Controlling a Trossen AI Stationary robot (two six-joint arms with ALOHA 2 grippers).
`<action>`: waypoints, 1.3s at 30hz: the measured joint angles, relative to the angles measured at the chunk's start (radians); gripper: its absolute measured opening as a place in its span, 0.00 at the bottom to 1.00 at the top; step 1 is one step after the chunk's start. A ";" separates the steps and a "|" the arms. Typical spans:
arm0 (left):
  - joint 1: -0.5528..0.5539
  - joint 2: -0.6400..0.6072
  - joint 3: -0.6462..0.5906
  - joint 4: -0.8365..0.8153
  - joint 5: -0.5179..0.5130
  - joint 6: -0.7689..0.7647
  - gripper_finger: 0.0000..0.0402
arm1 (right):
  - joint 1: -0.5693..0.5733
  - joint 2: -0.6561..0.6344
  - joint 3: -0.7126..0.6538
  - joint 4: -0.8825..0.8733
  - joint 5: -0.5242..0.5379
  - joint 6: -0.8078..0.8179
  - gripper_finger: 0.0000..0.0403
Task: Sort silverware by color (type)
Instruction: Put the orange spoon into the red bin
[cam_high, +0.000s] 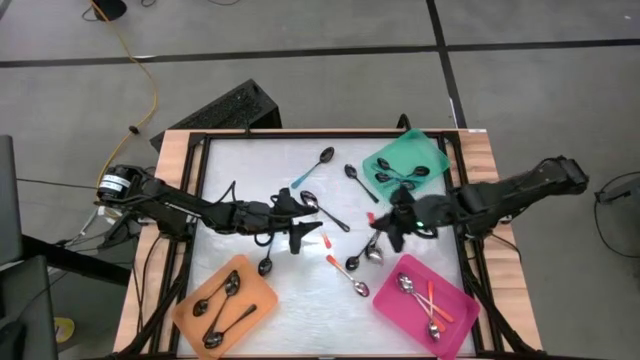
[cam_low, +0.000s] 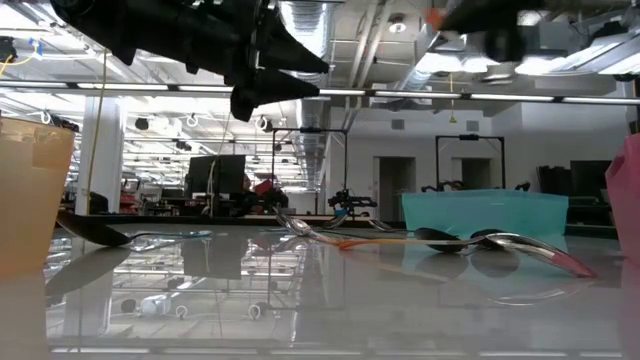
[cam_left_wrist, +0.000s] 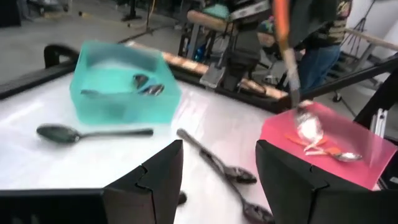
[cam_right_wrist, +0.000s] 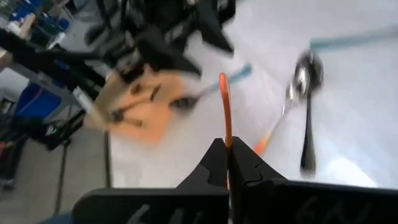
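Roughly half sorted, judging from the trays. Orange tray (cam_high: 262, 305): three dark-looking spoons in. Pink tray (cam_high: 455, 300): about three spoons, orange handles among them. Teal tray (cam_high: 430, 150): four in.

Loose on the table (cam_high: 240, 170), placed from the teal tray: teal-handled spoon (cam_high: 312, 168) and dark spoon (cam_high: 359, 181) just beside it toward centre, long spoon (cam_high: 325, 211) farther in, orange-handled spoon (cam_high: 349, 277) and two more between teal and pink trays, one spoon (cam_high: 266, 264) near the orange tray. About seven left.

Right gripper (cam_right_wrist: 227, 163) clamped on orange-handled spoon (cam_right_wrist: 224, 106), lifted, between teal and pink trays. Likely bound for pink.

Left gripper (cam_left_wrist: 217, 171) jaws apart, empty, mid-table, well clear of the teal tray.
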 joint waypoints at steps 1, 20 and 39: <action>0.000 0.000 0.000 -0.010 0.000 -0.007 0.46 | 0.023 -0.022 0.000 -0.054 -0.001 0.040 0.00; 0.000 0.000 0.000 -0.075 -0.010 -0.030 0.46 | 0.615 0.039 0.000 -0.532 -0.010 0.909 0.01; 0.000 0.000 0.000 -0.085 -0.110 -0.030 0.46 | 0.578 0.338 0.000 -0.469 -0.257 0.823 0.01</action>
